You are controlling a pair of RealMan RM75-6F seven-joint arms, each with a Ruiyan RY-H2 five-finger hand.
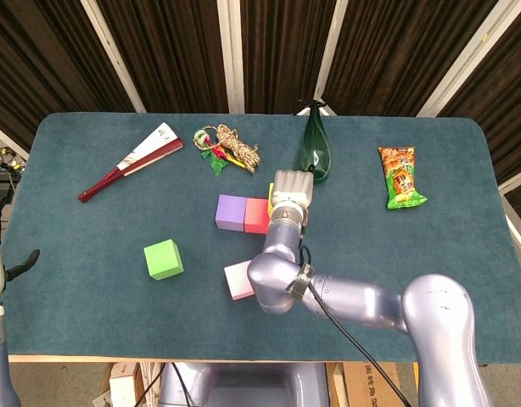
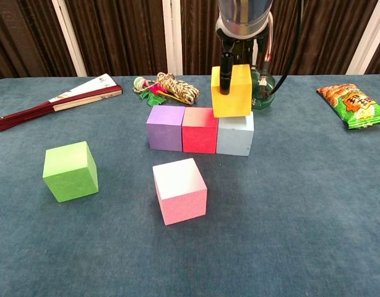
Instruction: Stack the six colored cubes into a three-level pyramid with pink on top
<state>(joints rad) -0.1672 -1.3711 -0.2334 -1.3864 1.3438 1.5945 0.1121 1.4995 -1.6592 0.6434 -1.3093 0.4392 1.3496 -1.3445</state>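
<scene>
Base row laid under right hand [image 2: 239, 37]: purple cube [image 2: 165, 127], red cube [image 2: 200, 129], pale blue cube [image 2: 235, 133]. Hand grips yellow cube [image 2: 231, 91] above pale blue cube. Green cube [image 2: 70, 171], pink cube [image 2: 180, 190] unplaced, nearer viewer.

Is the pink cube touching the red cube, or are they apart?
Apart. The chest view shows a strip of bare tablecloth between the pink cube and the red cube behind it.
</scene>
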